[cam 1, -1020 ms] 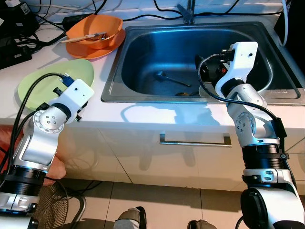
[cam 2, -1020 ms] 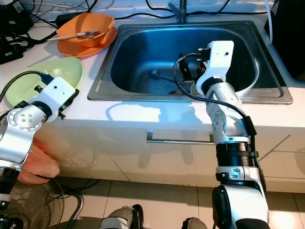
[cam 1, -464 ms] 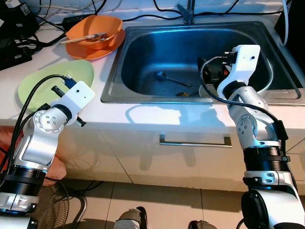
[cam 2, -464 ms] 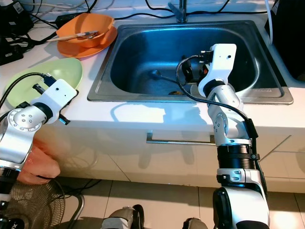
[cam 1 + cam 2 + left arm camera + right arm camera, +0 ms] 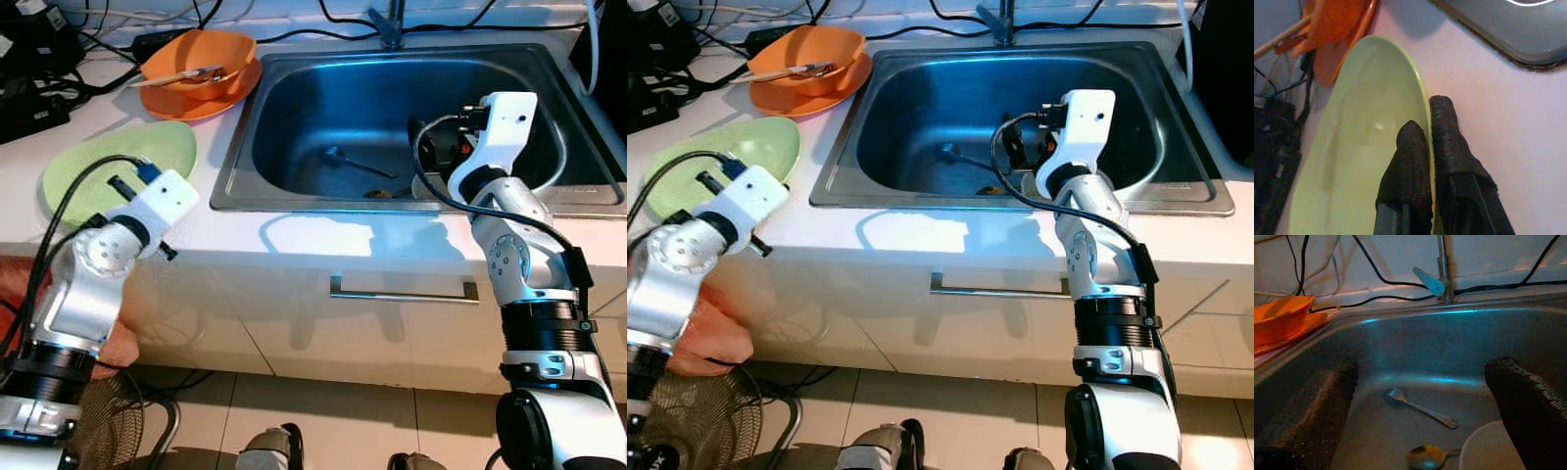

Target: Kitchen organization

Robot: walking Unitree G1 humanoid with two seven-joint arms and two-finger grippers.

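A light green plate (image 5: 118, 166) lies on the white counter left of the sink. My left gripper (image 5: 1425, 120) is shut on its near rim, one finger on top and one against the edge. In the steel sink (image 5: 294, 69) lie a silver spoon (image 5: 1418, 406), a golden spoon (image 5: 1425, 456) and a white dish (image 5: 1491, 448). My right gripper (image 5: 1420, 396) hangs open inside the sink above them, touching nothing. From the head views my right arm (image 5: 490, 127) partly hides the white dish.
An orange bowl (image 5: 196, 61) with utensils in it sits on an orange plate at the back left. Black cables and devices (image 5: 39, 69) crowd the far left counter. The faucet (image 5: 387, 24) stands behind the sink. A drawer handle (image 5: 402, 291) and a floor fan (image 5: 696, 421) are below.
My left wrist has drawn slightly toward the counter's front edge while holding the plate rim. The right arm has barely moved.
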